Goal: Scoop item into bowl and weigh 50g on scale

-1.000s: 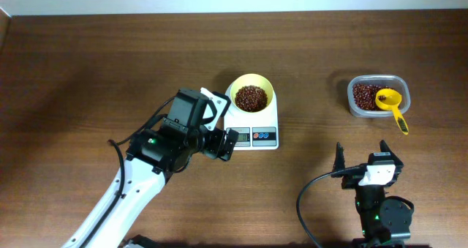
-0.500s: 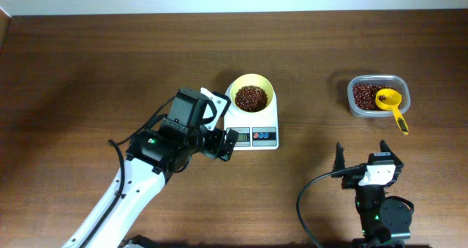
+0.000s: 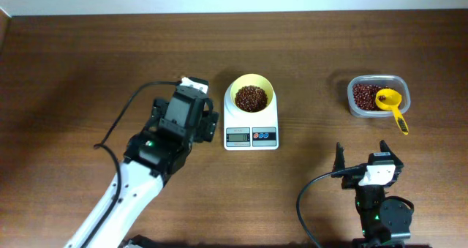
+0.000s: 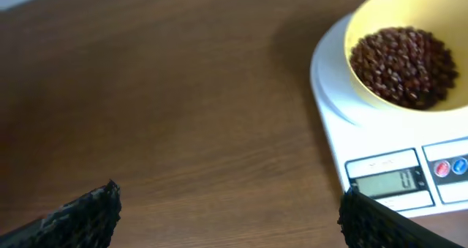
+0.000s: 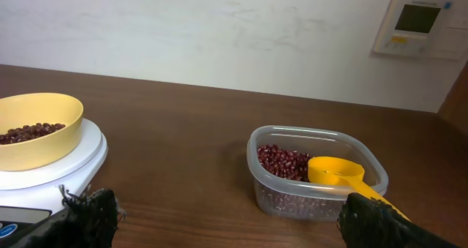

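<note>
Pale-yellow plastic bowl (image 3: pixel 269 91) is sitting on top of the white scale (image 3: pixel 251 128), near the middle of the table, and dark reddish-brown beans (image 3: pixel 251 98) are lying in a heap inside it, well below its rim. To the right, well apart from the scale, a clear container (image 3: pixel 406 87) is standing with more of them inside; a yellow scoop (image 3: pixel 389 100) is resting in it, its cup on the heap and its long handle sticking out over the near right corner. Everything is standing on a dark brown wooden table (image 3: pixel 88 58), and behind it a plain white wall (image 5: pixel 219 28) is rising, carrying a small pale panel (image 5: pixel 415 25) with a dark screen – nothing on it is readable. The grey display (image 3: pixel 237 137) of the scale is showing 0 beside red and blue buttons (image 3: pixel 263 137). The left gripper (image 4: pixel 228 204) is hanging just left of the scale with its jaws spread wide, holding nothing – the right gripper (image 5: pixel 230 208) is waiting near the front edge, also wide and empty.
</note>
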Available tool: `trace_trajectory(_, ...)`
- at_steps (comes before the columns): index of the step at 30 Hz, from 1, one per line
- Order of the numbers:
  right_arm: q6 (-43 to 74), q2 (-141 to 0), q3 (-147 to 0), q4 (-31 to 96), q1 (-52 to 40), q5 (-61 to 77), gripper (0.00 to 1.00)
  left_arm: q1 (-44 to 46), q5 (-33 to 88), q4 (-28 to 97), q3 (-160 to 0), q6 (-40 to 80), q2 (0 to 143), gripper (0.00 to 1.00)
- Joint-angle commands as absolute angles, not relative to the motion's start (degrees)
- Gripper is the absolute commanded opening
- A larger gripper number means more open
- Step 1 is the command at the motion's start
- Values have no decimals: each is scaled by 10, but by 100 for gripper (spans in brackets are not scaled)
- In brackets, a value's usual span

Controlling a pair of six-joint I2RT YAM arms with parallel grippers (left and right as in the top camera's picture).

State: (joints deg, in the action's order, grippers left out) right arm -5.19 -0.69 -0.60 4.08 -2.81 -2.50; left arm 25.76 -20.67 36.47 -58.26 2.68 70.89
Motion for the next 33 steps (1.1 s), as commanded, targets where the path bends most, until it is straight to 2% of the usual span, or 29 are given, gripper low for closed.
trace_trajectory(1, -57, -2, -3, 46, -25, -22, 99, 258, -241, 363, -583, 30, 634, 99)
trace_trajectory(5, -57, -2, -3, 46, -25, -22, 99, 258, -315, 368, -576, 18, 569, 99)
trace_trajectory(8, -57, -2, -3, 46, -25, -22, 99, 229, -304, 360, -568, -3, 530, 99)
trace_trajectory(12, -57, -2, -3, 46, -25, -22, 99, 115, -207, 344, -509, -3, 441, 99)
trace_trajectory(13, -57, -2, -3, 46, -25, -22, 99, 62, -150, 325, -479, -3, 391, 99)
trace_trajectory(15, -57, -2, -3, 46, -25, -22, 99, 21, -67, 303, -435, -3, 339, 99)
trace_trajectory(21, -57, -2, -3, 46, -25, -22, 99, 13, -34, 115, -253, -3, 231, 99)
trace_trajectory(33, -57, -2, -3, 46, -25, -22, 99, 13, -12, 53, -162, -3, 158, 99)
